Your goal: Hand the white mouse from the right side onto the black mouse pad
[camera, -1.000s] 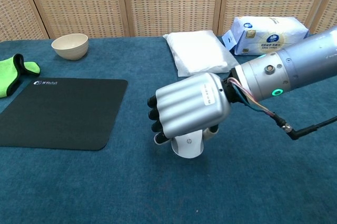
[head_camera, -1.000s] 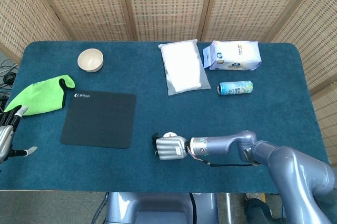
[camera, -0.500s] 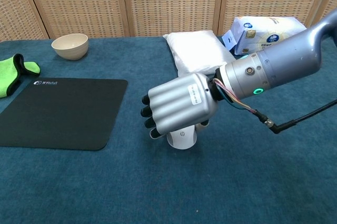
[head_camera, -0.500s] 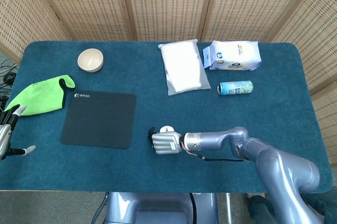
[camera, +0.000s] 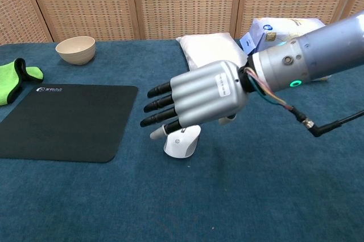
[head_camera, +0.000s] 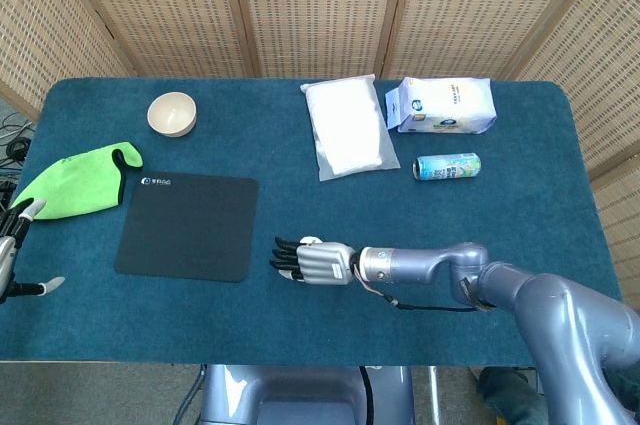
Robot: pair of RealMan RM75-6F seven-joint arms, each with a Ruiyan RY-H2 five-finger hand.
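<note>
- The right robot hand (camera: 202, 97) hovers over the near middle of the blue worktop (head_camera: 520, 215), fingers (camera: 159, 104) stretched out flat and spread, pointing left; it holds nothing.
- The white mouse (camera: 181, 142) lies on the worktop right under that hand, just to the right of the black mouse pad (head_camera: 187, 225) and off it. Whether the hand touches the mouse cannot be told; in the head view the mouse (head_camera: 311, 241) is mostly hidden.
- The left robot hand (head_camera: 12, 245) shows only at the left edge of the head view, beside the worktop, fingers apart and empty.
- A green cloth (head_camera: 78, 180) lies left of the pad, and a cream bowl (head_camera: 172, 113) sits beyond it.
- At the far side lie a white plastic packet (head_camera: 346, 128), a tissue pack (head_camera: 441, 105) and a small can (head_camera: 447, 166) on its side.
</note>
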